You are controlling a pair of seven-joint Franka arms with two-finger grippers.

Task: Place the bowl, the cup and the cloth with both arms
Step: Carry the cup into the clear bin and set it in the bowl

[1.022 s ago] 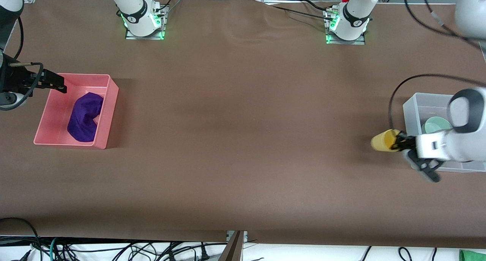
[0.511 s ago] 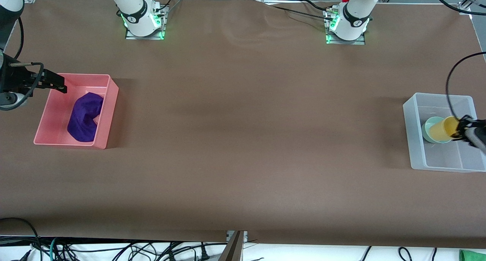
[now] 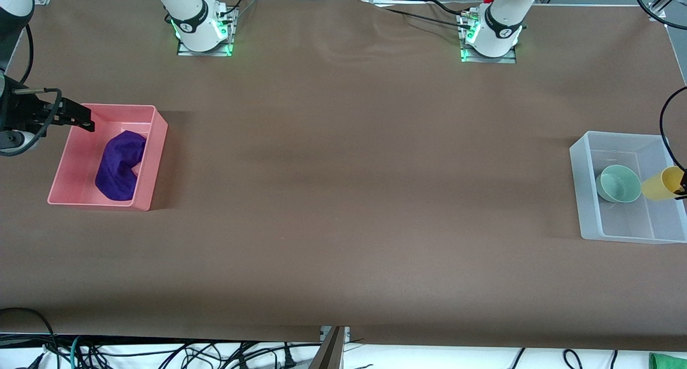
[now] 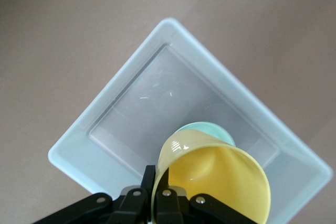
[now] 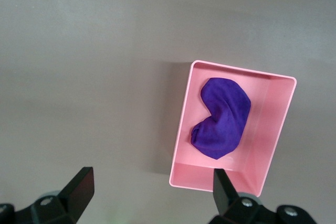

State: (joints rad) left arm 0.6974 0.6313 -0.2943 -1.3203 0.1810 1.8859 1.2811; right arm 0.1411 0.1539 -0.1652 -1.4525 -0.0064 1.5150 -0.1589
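Cup (image 3: 661,184) carried from above bowl (image 3: 620,183) to clear bin's (image 3: 585,197) edge-side half, left gripper (image 4: 157,195) pinching rim. Step: placing cup; next: lower beside bowl, release. Cloth (image 3: 120,165) in pink bin (image 3: 153,160); right gripper (image 5: 149,192) waits spread above it.

A rumpled purple cloth (image 5: 221,117) lies inside a pink bin (image 5: 265,145) on a brown table (image 5: 89,66). The right gripper (image 5: 152,195) hangs above, fingers spread wide apart.

No readable text, labels, numbers — none anywhere.
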